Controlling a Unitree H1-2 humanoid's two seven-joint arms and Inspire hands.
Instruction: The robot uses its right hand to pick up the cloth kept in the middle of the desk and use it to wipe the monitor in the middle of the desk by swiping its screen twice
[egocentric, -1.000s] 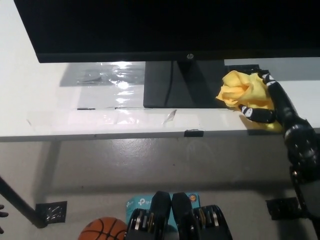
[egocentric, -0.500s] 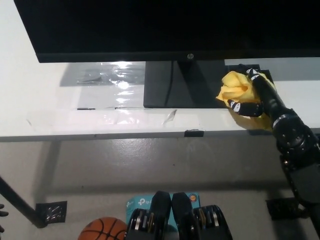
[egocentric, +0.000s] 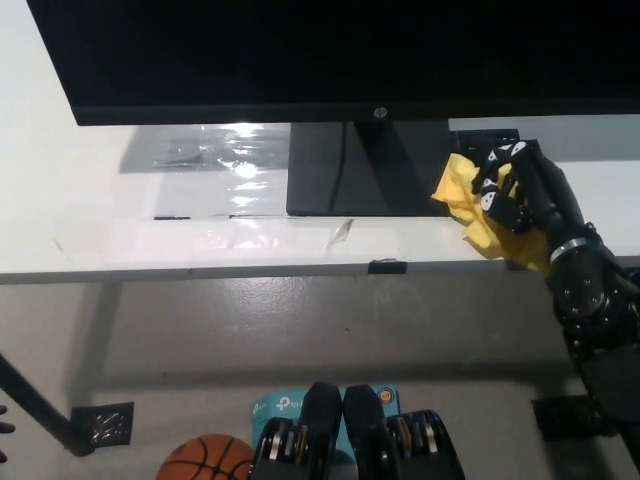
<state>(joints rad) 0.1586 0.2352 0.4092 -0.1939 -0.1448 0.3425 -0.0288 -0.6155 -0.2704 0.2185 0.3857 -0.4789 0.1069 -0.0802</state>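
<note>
Soft crumpled yellow cloth (egocentric: 470, 205), glossy white desk (egocentric: 120, 210) w/ glare, matt blk monitor (egocentric: 300, 50).

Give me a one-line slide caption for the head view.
Black right hand closed on the crumpled yellow cloth at the white desk's right, beside the black monitor's stand.

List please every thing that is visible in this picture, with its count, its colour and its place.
Flat computer monitor: one, black, middle of the desk on a black base.
Crumpled cloth: one, yellow, on the desk right of the monitor base, under the right hand.
Long desk: one, white, across the upper picture.
Clear plastic film: one patch, shiny, on the desk left of the base.
Basketball: one, orange, on the floor, lower left.
Right hand: one, black, closed on the cloth.
</note>
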